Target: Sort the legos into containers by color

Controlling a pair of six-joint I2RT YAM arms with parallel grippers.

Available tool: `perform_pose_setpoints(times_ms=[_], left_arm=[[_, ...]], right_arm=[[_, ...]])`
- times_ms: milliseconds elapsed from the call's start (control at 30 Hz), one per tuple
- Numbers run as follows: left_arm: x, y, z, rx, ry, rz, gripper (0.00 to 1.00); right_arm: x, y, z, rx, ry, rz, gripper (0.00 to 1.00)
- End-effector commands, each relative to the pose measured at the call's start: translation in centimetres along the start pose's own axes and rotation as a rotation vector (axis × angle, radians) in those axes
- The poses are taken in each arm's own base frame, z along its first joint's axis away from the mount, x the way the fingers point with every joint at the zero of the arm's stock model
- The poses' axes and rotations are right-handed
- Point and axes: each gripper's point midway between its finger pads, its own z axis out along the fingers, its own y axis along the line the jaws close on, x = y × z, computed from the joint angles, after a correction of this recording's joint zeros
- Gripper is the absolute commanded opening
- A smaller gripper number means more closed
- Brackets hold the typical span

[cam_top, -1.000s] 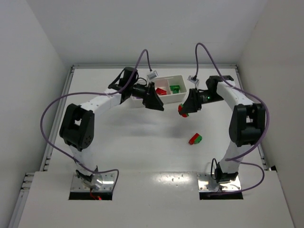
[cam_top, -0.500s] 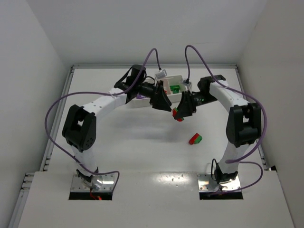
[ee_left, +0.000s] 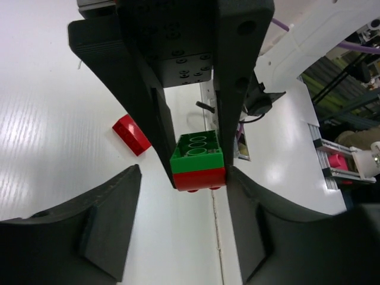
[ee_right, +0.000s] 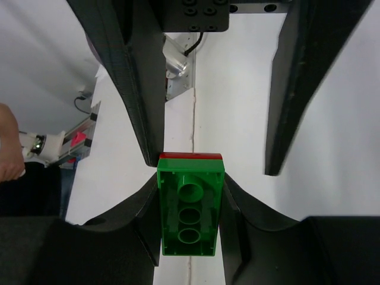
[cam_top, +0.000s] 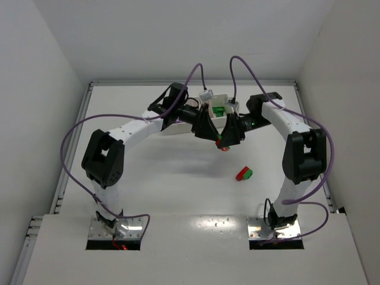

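My right gripper (cam_top: 226, 140) is shut on the green half of a red-and-green lego stack (cam_top: 222, 143), held above the table in front of the white tray (cam_top: 221, 97). In the right wrist view the green brick (ee_right: 190, 211) is clamped between my fingers, with the red brick (ee_right: 190, 157) at its far end. My left gripper (cam_top: 212, 134) faces it and is open, its fingers on either side of the red end (ee_left: 199, 178). One finger is close beside the brick, the other well apart. Green legos (cam_top: 218, 110) lie in a tray compartment.
A second red-and-green stack (cam_top: 243, 173) lies on the table nearer the right arm's base; it also shows in the left wrist view (ee_left: 132, 134). Both arms and their purple cables cover most of the tray.
The right gripper carried the stack leftward and the left gripper moved right; the two grippers now meet tip to tip in front of the tray.
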Motion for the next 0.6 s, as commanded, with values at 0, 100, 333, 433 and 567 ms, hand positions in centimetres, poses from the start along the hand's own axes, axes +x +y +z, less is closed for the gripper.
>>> perform_pose_setpoints(times_ms=[0,100,333,433,567], left_arm=[[-1.1,-0.5,0.2,0.017,-0.014,0.073,0.62],[-1.1,-0.5,0.2,0.017,-0.014,0.073,0.53],[-0.7,-1.4,0.8,0.050,0.002,0.068,0.40],[-0.5,-2.0,1.1,0.078,0.011,0.069,0.40],[0.0,-1.9,1.2,0.088,0.020,0.051,0.41]], right_arm=[[-1.6,1.5,0.0,-0.013,-0.019,-0.083,0.11],[-1.4,1.4,-0.1,-0.008,-0.010,-0.074,0.11],[-1.5,1.2,-0.1,-0.005,-0.011,-0.083,0.11],[-1.4,1.0,0.0,-0.006,-0.011,-0.074,0.11],[-1.6,1.0,-0.1,-0.005,-0.011,-0.083,0.11]])
